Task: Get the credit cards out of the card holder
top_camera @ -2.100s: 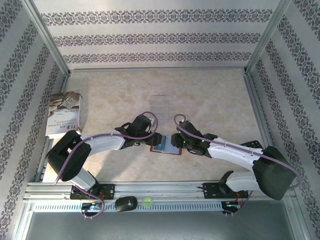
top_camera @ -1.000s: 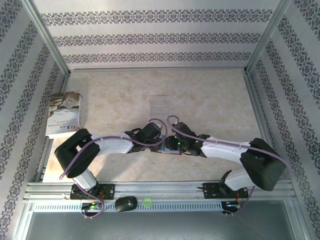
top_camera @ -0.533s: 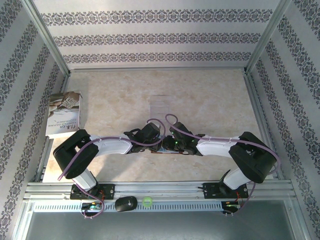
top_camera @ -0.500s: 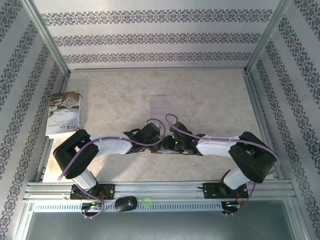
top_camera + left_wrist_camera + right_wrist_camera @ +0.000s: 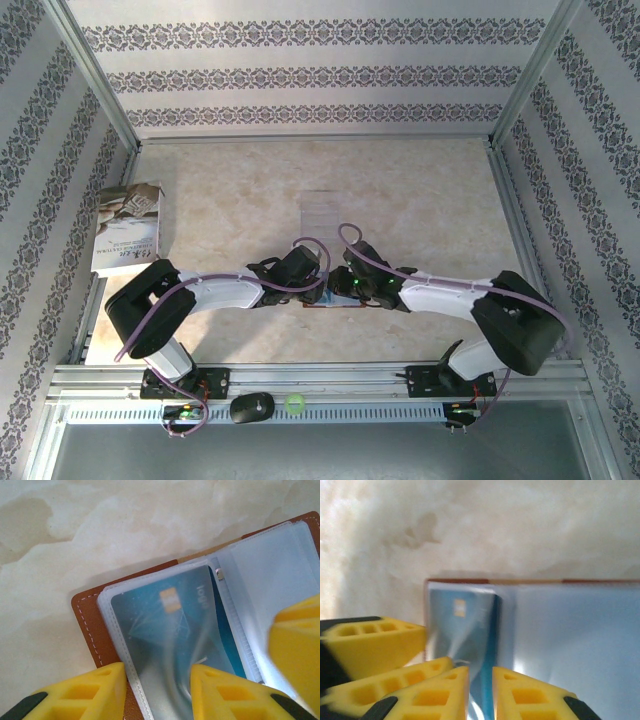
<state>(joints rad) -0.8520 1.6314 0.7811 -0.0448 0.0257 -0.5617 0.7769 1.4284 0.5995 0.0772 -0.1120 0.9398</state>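
Desk (image 5: 420, 190): pale marbled top inside a patterned enclosure; both arms reach in to meet near its near middle
Card holder (image 5: 86, 622): reddish-brown leather, lying open and flat on the desk, clear plastic sleeves facing up; in the top view it sits between the two wrists (image 5: 322, 303)
Credit card (image 5: 160, 625): blue with a small gold chip, tucked in the left sleeve of the card holder; its right edge looks bowed upward; also seen from the right wrist (image 5: 454, 622)
Left end effector (image 5: 155, 695): jaws apart, one yellow finger at the holder's outer leather edge, the other over the card; nothing clamped between them
Right end effector (image 5: 480, 682): fingers drawn close with a thin slit between; the card's dark edge runs down into that slit; whether it is pinched, cannot tell
Booklet (image 5: 128, 228): white-grey, at the desk's left edge, well apart from the holder
Translucent sheet (image 5: 322, 210): flat on the desk beyond the arms
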